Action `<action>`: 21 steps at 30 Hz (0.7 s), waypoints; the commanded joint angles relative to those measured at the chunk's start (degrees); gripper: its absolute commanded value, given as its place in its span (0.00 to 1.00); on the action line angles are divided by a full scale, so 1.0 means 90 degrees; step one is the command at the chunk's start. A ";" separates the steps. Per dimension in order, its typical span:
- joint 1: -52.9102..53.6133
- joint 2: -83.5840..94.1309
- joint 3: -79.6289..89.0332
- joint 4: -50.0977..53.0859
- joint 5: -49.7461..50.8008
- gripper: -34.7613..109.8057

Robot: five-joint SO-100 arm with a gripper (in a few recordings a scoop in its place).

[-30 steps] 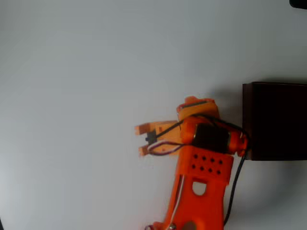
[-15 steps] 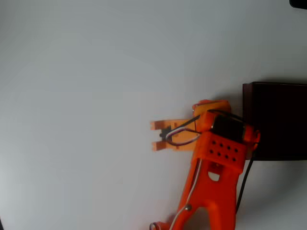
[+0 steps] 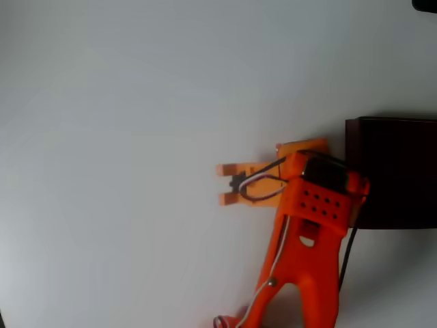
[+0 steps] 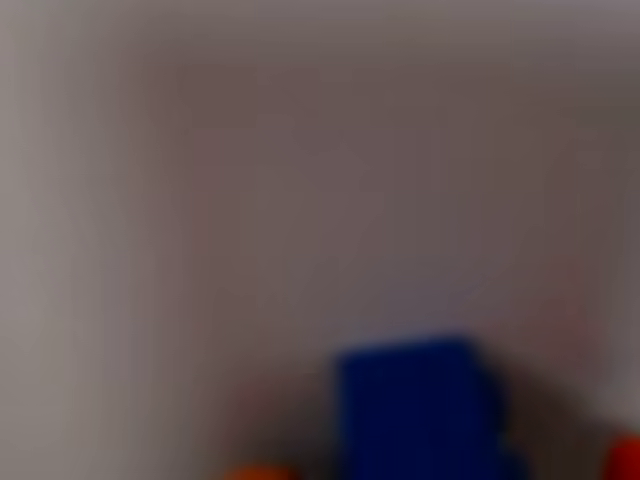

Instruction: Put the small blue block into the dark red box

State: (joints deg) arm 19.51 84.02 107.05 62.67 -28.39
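In the overhead view my orange gripper (image 3: 224, 184) points left over the white table, its two fingers a short gap apart, just left of the dark red box (image 3: 392, 174) at the right edge. The arm's wrist overlaps the box's left wall. In the blurred wrist view the small blue block (image 4: 420, 410) sits very close at the bottom centre, between orange fingertips (image 4: 625, 462), and the jaws are still closing on it. From overhead the block is hidden by the gripper.
The white table (image 3: 109, 137) stretches out to the left and above the arm. A black cable (image 3: 345, 263) hangs along the arm beside the box's lower left corner.
The arm and gripper have shifted right toward the dark red box, and down. The gap between the fingers has narrowed.
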 commanded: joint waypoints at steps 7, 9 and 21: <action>0.0186 -0.0166 -0.0313 0.0078 0.0000 0.24; 0.0195 -0.0107 -0.0264 0.0088 0.0049 0.24; 0.1221 0.2178 -0.0654 0.0977 0.1250 0.24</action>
State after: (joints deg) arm 26.89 96.68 103.71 69.61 -19.60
